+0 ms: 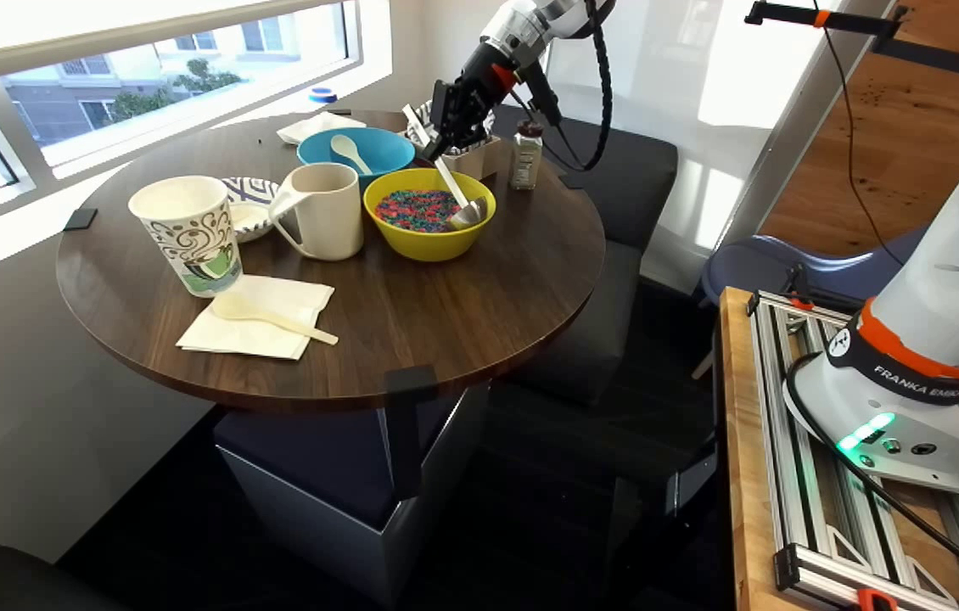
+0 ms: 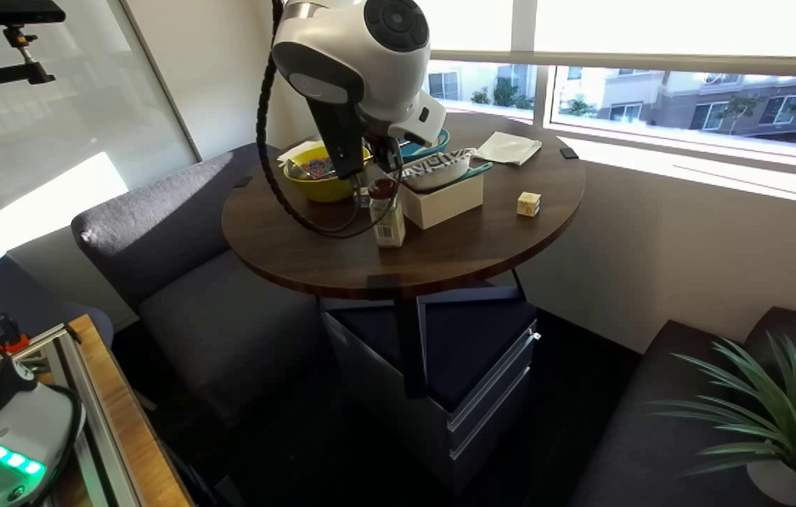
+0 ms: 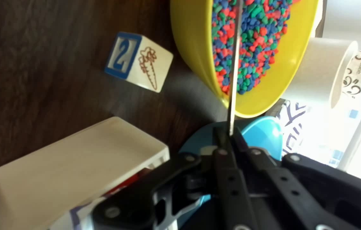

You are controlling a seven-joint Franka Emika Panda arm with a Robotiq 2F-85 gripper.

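End effector [image 3: 229, 132], above a round, wood-grained worktop [image 1: 479, 314] carrying a smooth yellow bowl [image 1: 429, 246], is clenching a slender metal ladle [image 3: 234, 64] whose rounded scoop [image 1: 469, 215] is sitting inside, by lumpy red, blue and green granules [image 3: 254, 38].

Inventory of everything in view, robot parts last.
Table: 1, brown, by window
Yellow bowl: 1, yellow, on table
Bits: many, multicoloured, in yellow bowl
Ladle: 1, silver, in yellow bowl
Blue bowl: 1, blue, beside yellow bowl
Napkins: 2, white, on table
Spoons: 2, cream, in blue bowl, on napkin
Mug: 1, cream, beside blue bowl
Cup: 1, white patterned, by napkin
Box: 1, beige, on table
Patterned bowls: 2, white, on box, beside mug
Jar: 1, clear, beside box
Blocks: 2, tan, near box
Cabinet: 1, grey, under table
Seating: several, grey, around table
Plant: 1, green, on seat
Workbench: 1, tan, near table
Arm: 1, white, workbench to table
Gripper: 1, black, shut on ladle
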